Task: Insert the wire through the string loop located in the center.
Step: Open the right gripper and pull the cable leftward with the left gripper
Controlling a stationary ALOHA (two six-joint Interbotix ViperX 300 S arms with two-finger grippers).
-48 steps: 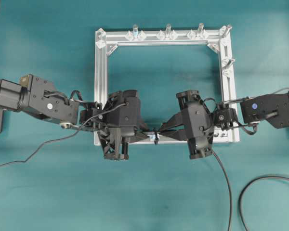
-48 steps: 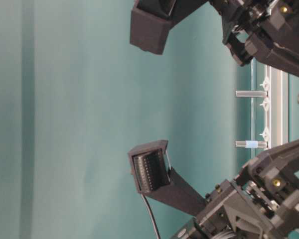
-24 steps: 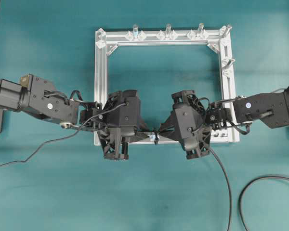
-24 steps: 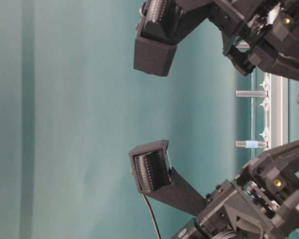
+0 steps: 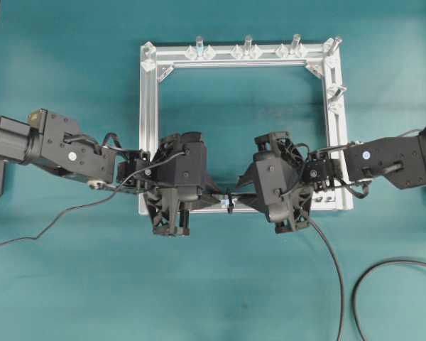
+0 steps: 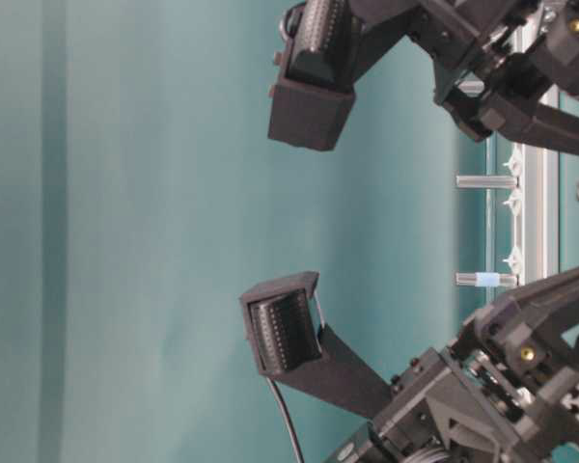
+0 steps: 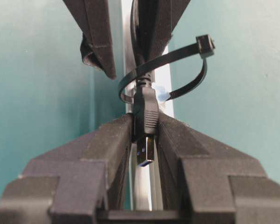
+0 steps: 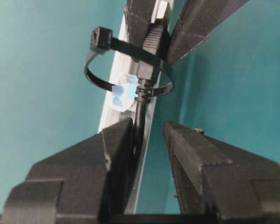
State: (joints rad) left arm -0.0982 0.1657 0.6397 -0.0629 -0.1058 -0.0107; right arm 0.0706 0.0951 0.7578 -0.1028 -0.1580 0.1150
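The wire's dark plug [image 7: 145,109] is pinched in my left gripper [image 7: 144,119], silvery tip pointing back toward the wrist. The wire passes through the string loop [image 7: 177,53], a black cord ring on the silver rail [image 7: 165,77] with a pale-blue tag [image 7: 161,94]. My right gripper [image 8: 148,123] stands open just behind the string loop [image 8: 95,77]; the wire [image 8: 140,107] rests against its left finger. In the overhead view the left gripper [image 5: 211,193] and right gripper [image 5: 245,193] face each other across the string loop [image 5: 229,201], and the wire [image 5: 334,277] trails down the table.
The square aluminium frame [image 5: 149,106] lies on the teal table, with upright silver pegs [image 5: 248,44] along its far rail and right side. A thin grey lead [image 5: 57,219] runs to the left arm. In the table-level view, two pegs [image 6: 484,181] stick out near both wrists.
The right gripper turned a little, then its jaws spread and let go of the wire. The left gripper kept its hold on the plug and stayed put.
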